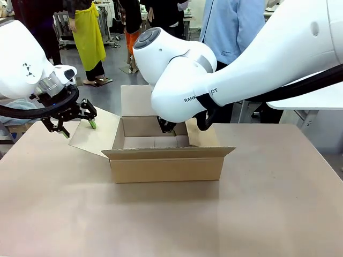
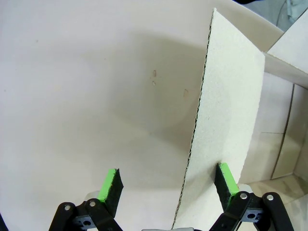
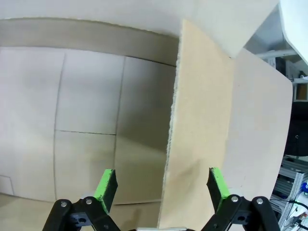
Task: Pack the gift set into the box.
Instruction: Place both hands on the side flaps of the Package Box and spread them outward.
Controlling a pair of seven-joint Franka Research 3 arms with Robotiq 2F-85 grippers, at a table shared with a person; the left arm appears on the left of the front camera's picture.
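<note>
— Looking from the front: where's the box (image 1: 166, 168)?
— Middle of the table (image 1: 268, 214), flaps open. The left gripper (image 1: 79, 129) is at its left flap (image 1: 94, 136), and the right gripper (image 1: 165, 126) is at its right flap.
— Left wrist?
— Jaws wide, left flap's edge between the pads (image 2: 226, 180).
— Right wrist?
— Jaws wide too, straddling the right flap (image 3: 202, 134).

A tan table top (image 1: 268, 214) filled the near ground, bare across its front half. In the left wrist view it showed a few small brownish marks (image 2: 154, 78). At the far side stood a person in a light blue shirt (image 1: 231, 27). A white table (image 1: 317, 99) stood to the right, over a grey floor (image 1: 104, 95). The right wrist view caught an aluminium frame (image 3: 291, 169) at its edge.
</note>
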